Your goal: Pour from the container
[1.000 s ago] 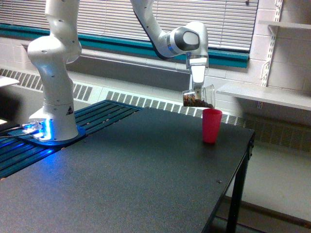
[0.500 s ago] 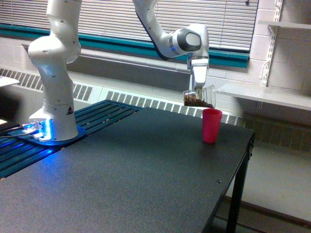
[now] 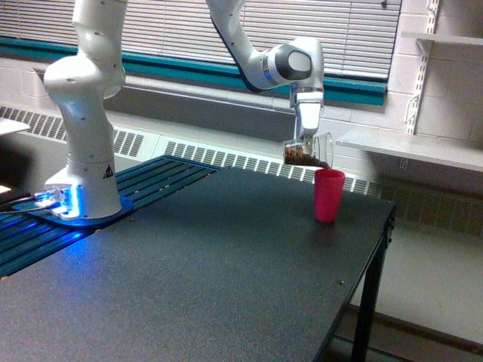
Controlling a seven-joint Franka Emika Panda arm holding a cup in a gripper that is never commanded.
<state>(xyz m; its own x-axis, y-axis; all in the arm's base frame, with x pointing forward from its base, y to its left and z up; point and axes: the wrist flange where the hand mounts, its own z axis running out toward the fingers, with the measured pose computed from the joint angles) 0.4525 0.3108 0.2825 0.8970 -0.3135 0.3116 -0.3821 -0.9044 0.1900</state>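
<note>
Claw [image 3: 307, 140] grips the tipped container [image 3: 309, 151], its rim just above the pink cup [image 3: 328, 195].

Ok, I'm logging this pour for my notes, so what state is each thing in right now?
Clear container: tipped on its side, rim toward the exterior view's right, brown bits inside, above the pink cup.
Pink cup: upright on the table, open top.
Hand: shut on the clear container.
Window blinds: lowered.

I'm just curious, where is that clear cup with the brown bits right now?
In the exterior view the clear cup is held tipped in the gripper, right of centre, just above the pink cup.
</note>
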